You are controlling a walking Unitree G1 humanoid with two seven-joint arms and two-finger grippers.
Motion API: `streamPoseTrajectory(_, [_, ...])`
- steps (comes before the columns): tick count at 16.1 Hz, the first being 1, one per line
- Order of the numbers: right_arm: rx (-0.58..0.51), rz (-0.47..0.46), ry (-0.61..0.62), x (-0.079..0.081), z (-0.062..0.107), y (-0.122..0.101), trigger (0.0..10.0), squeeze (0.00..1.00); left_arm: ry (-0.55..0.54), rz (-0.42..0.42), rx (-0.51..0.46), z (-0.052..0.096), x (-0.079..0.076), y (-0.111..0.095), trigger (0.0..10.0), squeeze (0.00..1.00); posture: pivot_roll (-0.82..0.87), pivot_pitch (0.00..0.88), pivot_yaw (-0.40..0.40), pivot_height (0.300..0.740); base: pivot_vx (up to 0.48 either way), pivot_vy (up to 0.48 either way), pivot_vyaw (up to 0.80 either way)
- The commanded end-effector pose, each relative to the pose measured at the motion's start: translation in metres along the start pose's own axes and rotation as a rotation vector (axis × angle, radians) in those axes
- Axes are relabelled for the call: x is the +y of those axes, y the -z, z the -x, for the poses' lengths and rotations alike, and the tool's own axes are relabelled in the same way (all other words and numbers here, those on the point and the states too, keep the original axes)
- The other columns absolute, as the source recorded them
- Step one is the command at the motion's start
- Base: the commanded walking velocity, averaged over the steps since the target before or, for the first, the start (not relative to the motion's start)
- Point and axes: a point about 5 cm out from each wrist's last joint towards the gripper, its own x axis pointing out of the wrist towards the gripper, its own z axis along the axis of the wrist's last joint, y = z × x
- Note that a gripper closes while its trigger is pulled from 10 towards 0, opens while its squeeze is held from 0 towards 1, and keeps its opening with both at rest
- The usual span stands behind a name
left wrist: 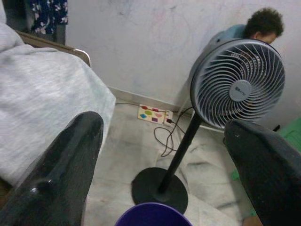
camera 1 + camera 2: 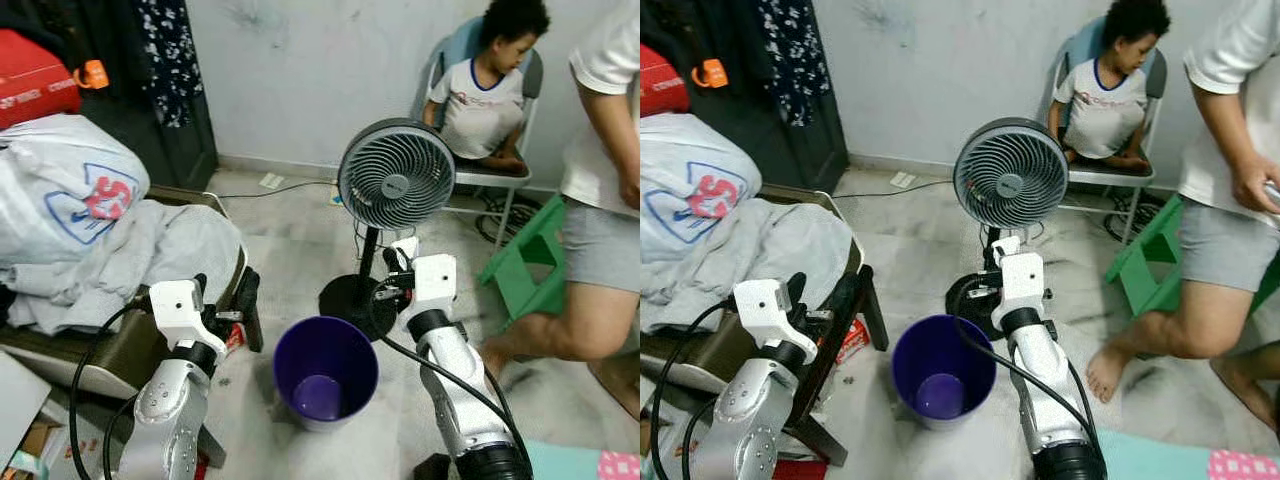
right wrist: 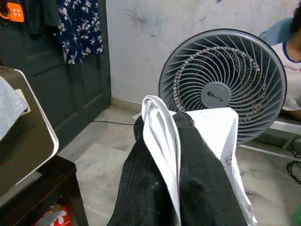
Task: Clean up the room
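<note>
Item: folded white paper [image 3: 164, 141], pinched in closed right gripper [image 3: 171, 155], just beyond purple bin [image 2: 325, 372], before the fan [image 2: 396, 175]. Light, limp, probably crumples; grip mid-fold. Left gripper [image 1: 160, 155] gaping, empty, beside bin.

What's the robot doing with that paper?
The robot is tidying up. Its right hand is pinched shut on a folded white paper, held up in front of the grey standing fan. A purple bin sits on the floor between its two arms, so the paper probably goes in there next. Its left hand is open and holds nothing, raised beside the pile of grey laundry. A child sits on a chair behind the fan, and another person stands nearby.
</note>
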Motion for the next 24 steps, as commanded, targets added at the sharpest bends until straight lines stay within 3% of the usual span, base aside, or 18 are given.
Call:
streamPoseTrajectory(1, [0.010,-0.005,0.004,-0.002,-0.001,0.001,10.0,0.00,0.009,0.004,0.000,0.001,-0.001,-0.001,10.0,0.00,-0.02,0.052,-0.020,0.740,0.281,0.000,0.00])
streamPoseTrajectory(10, [0.014,-0.003,-0.001,0.000,-0.002,0.001,10.0,0.00,0.017,0.003,0.003,0.000,-0.001,0.000,10.0,0.00,-0.02,0.046,-0.020,0.740,0.350,0.000,0.00])
streamPoseTrajectory(15, [0.023,-0.007,0.002,0.000,-0.003,0.003,10.0,0.00,0.018,0.001,0.013,0.000,-0.001,0.001,10.0,0.00,-0.02,0.047,-0.021,0.740,0.000,0.000,0.00])
streamPoseTrajectory(18, [0.027,0.002,0.014,-0.001,-0.004,0.003,10.0,0.00,0.081,-0.016,0.047,0.003,-0.003,0.004,10.0,0.00,-0.02,0.052,-0.024,0.740,0.000,0.000,0.00])
streamPoseTrajectory(23, [0.065,0.053,0.086,-0.023,-0.009,0.008,10.0,0.00,0.193,-0.167,0.070,0.002,0.013,-0.006,10.0,0.00,-0.01,0.076,-0.004,0.740,0.000,0.000,0.00])
streamPoseTrajectory(24, [0.086,0.095,0.143,-0.039,-0.004,0.013,10.0,0.00,0.247,-0.193,0.063,0.001,0.020,-0.017,10.0,0.00,-0.01,0.088,0.007,0.740,0.000,0.000,0.00])
